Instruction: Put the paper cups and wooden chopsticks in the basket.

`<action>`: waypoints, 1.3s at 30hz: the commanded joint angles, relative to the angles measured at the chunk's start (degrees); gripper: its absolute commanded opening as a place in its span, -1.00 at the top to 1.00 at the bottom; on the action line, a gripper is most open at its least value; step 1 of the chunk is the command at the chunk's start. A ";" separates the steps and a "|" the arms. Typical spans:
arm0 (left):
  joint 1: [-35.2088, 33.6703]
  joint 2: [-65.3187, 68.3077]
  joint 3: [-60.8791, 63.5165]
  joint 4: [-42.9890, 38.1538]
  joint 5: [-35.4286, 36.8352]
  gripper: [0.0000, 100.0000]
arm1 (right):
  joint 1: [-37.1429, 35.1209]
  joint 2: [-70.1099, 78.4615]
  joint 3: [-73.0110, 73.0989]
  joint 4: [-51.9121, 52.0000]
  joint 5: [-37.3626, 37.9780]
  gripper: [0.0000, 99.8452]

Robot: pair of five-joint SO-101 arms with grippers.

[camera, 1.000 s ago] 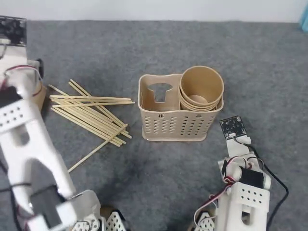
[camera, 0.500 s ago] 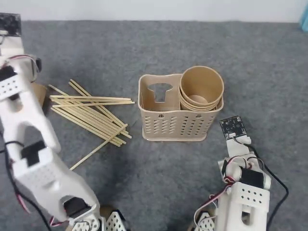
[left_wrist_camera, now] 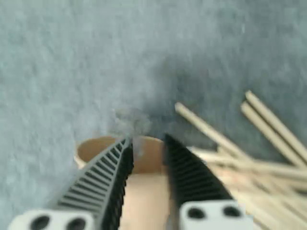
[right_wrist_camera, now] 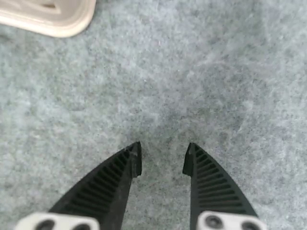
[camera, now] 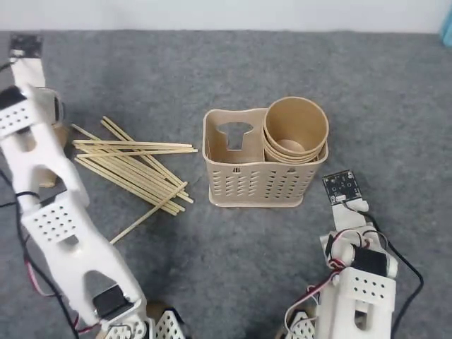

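1. While the right arm kept its place near the basket [camera: 251, 187], the left arm [camera: 42, 183] shifted over the last second. Its links lowered the gripper while they stretched along the table's left side. Its wrist stayed at the far-left end over the loose paper cup [left_wrist_camera: 143, 187].
2. Nothing else had moved: the chopsticks [camera: 131, 166] lay in the same scattered pile on the grey carpet [camera: 212, 78], left of the basket and apart from it. The stacked cups [camera: 296, 127] sat in the basket's right compartment, and the left one, by the handle cut-out, held nothing.
3. That probably meant the task was well under way. The loose cup looked like the last one outside the basket, and no chopstick had gone in yet.
4. The left gripper [left_wrist_camera: 147, 141] had its fingers drawn narrow, with the cup's wall between them. One finger lay across the cup's mouth and the other just outside the rim. It looked like a pinch on the wall, though how firm it was could not be judged.
5. The loose cup was at the table's far-left edge, just beside the ends of the nearest chopsticks.
6. The right gripper [right_wrist_camera: 162, 160] hung with a moderate gap between its fingers over bare carpet near a corner of the basket. It held and touched nothing.
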 commanded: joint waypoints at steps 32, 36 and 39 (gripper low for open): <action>-27.87 -44.31 48.57 20.13 -34.29 0.91 | 0.04 -1.10 -0.44 -0.84 0.70 0.68; -32.88 -47.82 52.62 20.04 -37.01 0.91 | 0.04 -1.10 -0.44 -0.84 0.79 0.68; -36.48 -49.14 52.79 20.04 -37.19 0.91 | 0.04 -1.10 -0.44 -0.84 0.79 0.68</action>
